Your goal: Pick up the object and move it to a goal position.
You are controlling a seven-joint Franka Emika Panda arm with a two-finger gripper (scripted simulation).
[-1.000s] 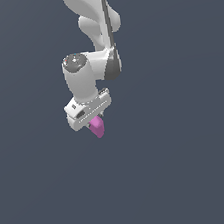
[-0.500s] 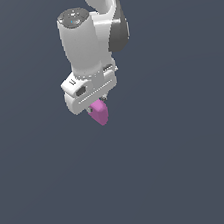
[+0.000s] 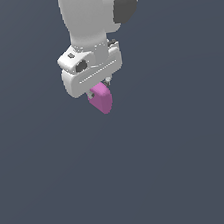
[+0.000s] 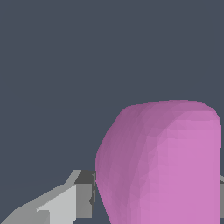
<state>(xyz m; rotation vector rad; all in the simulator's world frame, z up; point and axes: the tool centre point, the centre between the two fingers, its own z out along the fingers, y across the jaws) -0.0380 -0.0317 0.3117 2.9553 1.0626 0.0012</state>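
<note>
Both views show a fingertip (image 4: 85, 194) touching the magenta lump (image 3: 102, 99); the gripper (image 3: 100, 89) clamps it aloft.

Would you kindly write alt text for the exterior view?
A white robot gripper holds a small, smooth magenta-pink wedge-shaped lump that sticks out beneath it, against a plain dark blue-grey background. The white arm rises out of the top of the frame.

Hung from the arm (image 3: 90, 16) in the upper middle of the exterior view: the tool (image 3: 100, 91), with the object (image 3: 102, 98) clamped directly beneath it and protruding below. In the wrist view, object (image 4: 164, 164) pressed against one finger (image 4: 83, 194) at its side.
</note>
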